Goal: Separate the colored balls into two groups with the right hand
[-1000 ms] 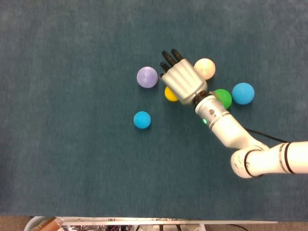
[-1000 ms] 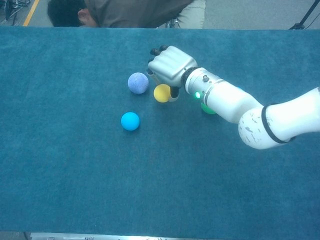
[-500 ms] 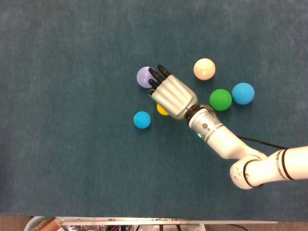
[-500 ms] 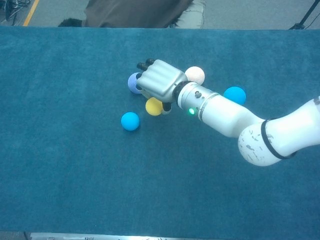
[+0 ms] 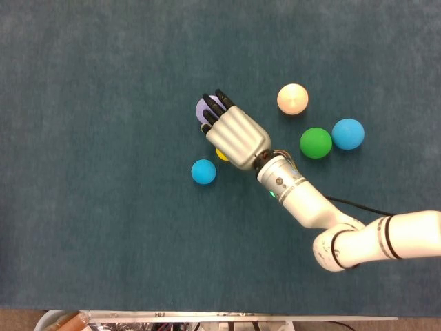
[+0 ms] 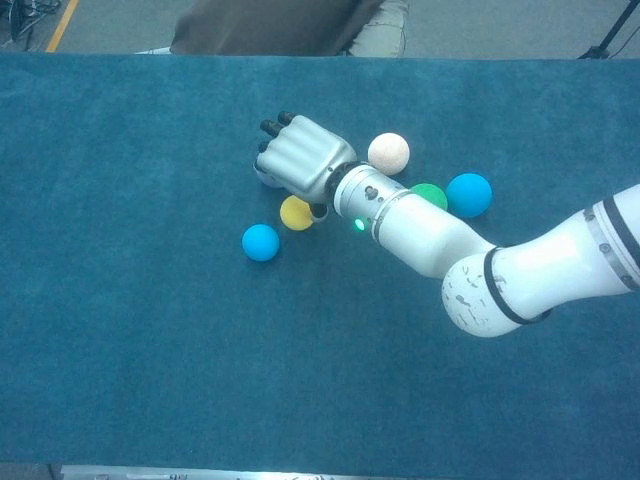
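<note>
Three balls (image 5: 317, 143) to the right of right hand (image 5: 234, 134)

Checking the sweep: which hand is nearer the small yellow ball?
Right. The right hand hovers directly over the small yellow ball, partly covering it; the left hand is not in view.

The right hand (image 5: 236, 135) hovers palm down, dark fingers (image 5: 213, 103) extended together.

The head view looks almost straight down on the blue-covered bench (image 5: 83, 227), its near edge along the bottom of the frame. The chest view sits lower and looks obliquely across the same bench (image 6: 120, 380) to its far edge, where a person (image 6: 270, 25) stands. Both views share the right hand (image 5: 234, 136) and the colored balls (image 5: 316, 143) mid-bench.
</note>
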Available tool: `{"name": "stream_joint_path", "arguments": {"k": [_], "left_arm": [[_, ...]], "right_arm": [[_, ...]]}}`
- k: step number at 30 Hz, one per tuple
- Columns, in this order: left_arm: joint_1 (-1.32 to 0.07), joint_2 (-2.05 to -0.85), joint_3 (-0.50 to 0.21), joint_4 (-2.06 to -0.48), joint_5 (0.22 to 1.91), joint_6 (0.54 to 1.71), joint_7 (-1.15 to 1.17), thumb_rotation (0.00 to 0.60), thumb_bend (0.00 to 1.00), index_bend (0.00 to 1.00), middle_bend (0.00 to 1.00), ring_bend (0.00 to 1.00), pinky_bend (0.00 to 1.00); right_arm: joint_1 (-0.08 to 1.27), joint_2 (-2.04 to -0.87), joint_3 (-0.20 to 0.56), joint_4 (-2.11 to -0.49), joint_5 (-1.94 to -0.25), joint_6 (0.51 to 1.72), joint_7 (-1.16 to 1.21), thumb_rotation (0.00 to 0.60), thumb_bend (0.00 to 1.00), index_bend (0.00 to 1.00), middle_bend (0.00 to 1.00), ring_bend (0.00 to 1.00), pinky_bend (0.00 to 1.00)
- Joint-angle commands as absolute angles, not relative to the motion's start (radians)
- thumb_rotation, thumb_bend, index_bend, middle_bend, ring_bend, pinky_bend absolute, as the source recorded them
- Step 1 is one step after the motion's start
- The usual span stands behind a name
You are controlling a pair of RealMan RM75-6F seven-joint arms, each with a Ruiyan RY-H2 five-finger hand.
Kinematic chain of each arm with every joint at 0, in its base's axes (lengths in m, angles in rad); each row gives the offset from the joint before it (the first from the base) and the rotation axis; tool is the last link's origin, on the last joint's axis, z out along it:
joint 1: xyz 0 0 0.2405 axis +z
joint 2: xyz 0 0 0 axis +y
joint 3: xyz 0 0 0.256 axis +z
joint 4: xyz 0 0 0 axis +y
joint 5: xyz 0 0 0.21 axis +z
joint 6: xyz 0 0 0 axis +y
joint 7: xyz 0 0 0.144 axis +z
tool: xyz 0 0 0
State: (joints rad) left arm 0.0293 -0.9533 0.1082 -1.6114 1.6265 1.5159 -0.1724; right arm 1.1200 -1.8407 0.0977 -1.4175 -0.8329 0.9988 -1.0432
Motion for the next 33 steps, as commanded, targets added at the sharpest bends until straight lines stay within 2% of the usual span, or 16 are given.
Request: {"name": "stream_joint_path", "arguments": {"k": [1, 4, 15, 25, 33], "left_arm": [[0.028, -0.954, 0.108, -1.61, 1.626, 1.514, -0.174, 0.6, 0.44, 0.32, 0.21, 0.21, 0.2], [0.027, -0.955, 0.107, -1.607, 1.626, 1.512, -0.175, 0.6, 0.44, 0.32, 0.21, 0.21, 0.2], [0.029, -0.956, 0.107, -1.605, 1.621, 1.51, -0.175, 0.6, 0.44, 0.32, 0.21, 0.21, 0.2], [0.043, -0.947, 0.109, -1.611, 1.605, 1.515, -0.169, 0.6, 0.44, 0.32, 0.21, 0.21, 0.2], [0.046, -0.944, 0.108, -1.611, 1.599, 1.515, -0.173, 0.6, 0.44, 0.32, 0.21, 0.21, 0.2]], "right_arm": [[1.119, -1.845, 0.102, -1.413, -0.838, 0.999, -1.036, 0.6, 0.06, 0.23, 0.25, 0.06, 0.11], [1.117, -1.845, 0.109, -1.409, -0.844, 0.998, -1.026, 0.6, 0.06, 0.2, 0.25, 0.06, 0.11], [1.124, -1.827, 0.176, -1.398, -0.797, 0.974, -0.983, 0.6, 0.06, 0.2, 0.25, 0.06, 0.11], [1.187, -1.86, 0.224, -1.281, -0.714, 0.91, -1.002, 0.6, 0.06, 0.2, 0.25, 0.06, 0.12], [1.228, -1.89, 0.232, -1.208, -0.646, 0.876, -1.028, 0.6, 0.06, 0.23, 0.25, 0.06, 0.12]]}}
